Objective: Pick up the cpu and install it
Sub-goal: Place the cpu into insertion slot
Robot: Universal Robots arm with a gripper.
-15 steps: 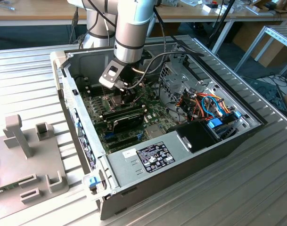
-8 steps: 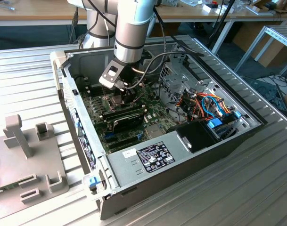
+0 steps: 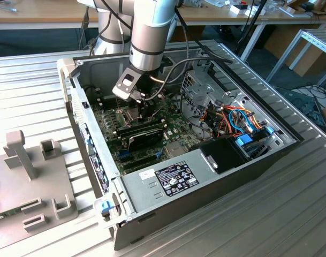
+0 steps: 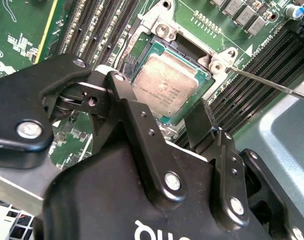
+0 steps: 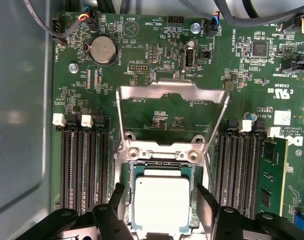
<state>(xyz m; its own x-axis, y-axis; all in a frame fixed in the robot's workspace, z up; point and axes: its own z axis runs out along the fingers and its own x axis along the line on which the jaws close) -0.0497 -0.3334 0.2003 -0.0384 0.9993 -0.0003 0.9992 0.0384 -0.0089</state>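
The cpu (image 5: 161,202), a small square chip with a dull silver top, lies flat in its socket on the green motherboard (image 5: 142,45); the second wrist view shows the cpu (image 4: 166,85) seated the same way. My gripper (image 5: 161,195) hangs right over it, open, with one black finger (image 5: 117,197) on each side of the chip and a small gap to its edges. The hinged metal socket frame (image 5: 171,92) stands flipped open beyond the socket. In the exterior view my gripper (image 3: 146,104) reaches down into the open computer case (image 3: 291,140).
Memory slots (image 5: 84,165) flank the socket, and a green memory module (image 5: 271,185) fills one. A thin socket lever (image 4: 271,85) sticks out beside the socket. A black fan part (image 3: 144,136), the power supply (image 3: 173,179) and cables (image 3: 237,120) crowd the case. A grey fixture (image 3: 29,176) lies at the exterior view's left.
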